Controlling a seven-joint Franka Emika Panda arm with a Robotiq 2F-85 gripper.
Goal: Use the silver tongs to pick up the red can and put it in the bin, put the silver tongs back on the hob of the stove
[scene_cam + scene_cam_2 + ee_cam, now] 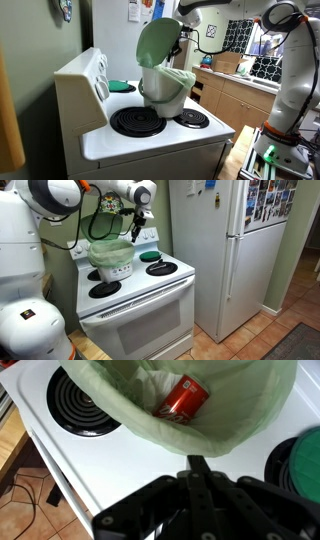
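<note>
the gripper (200,478) hangs above the front of the hob (130,470), pointing down, its black fingers drawn together with nothing between them. in an exterior view the white arm (60,192) reaches over from the side in a high arch, wrist bent down above the stove (140,320).

just beyond the fingertips stands the bin (240,430), its pale-green liner folded over the rim. the red can (182,398) lies on its side inside it. the round green lid (157,42) stands tipped up behind the bucket.

the bin sits on the white hob between the burners. a black coil burner (85,405) lies bare on one side of it and a green disc (305,465) rests on a burner on the other. the raised back control panel (85,75) closes off the rear edge.

a white refrigerator (235,250) stands close beside the stove, wooden cabinets (235,100) run along the far wall, and the hob's front edge drops to brown floor (250,340).
</note>
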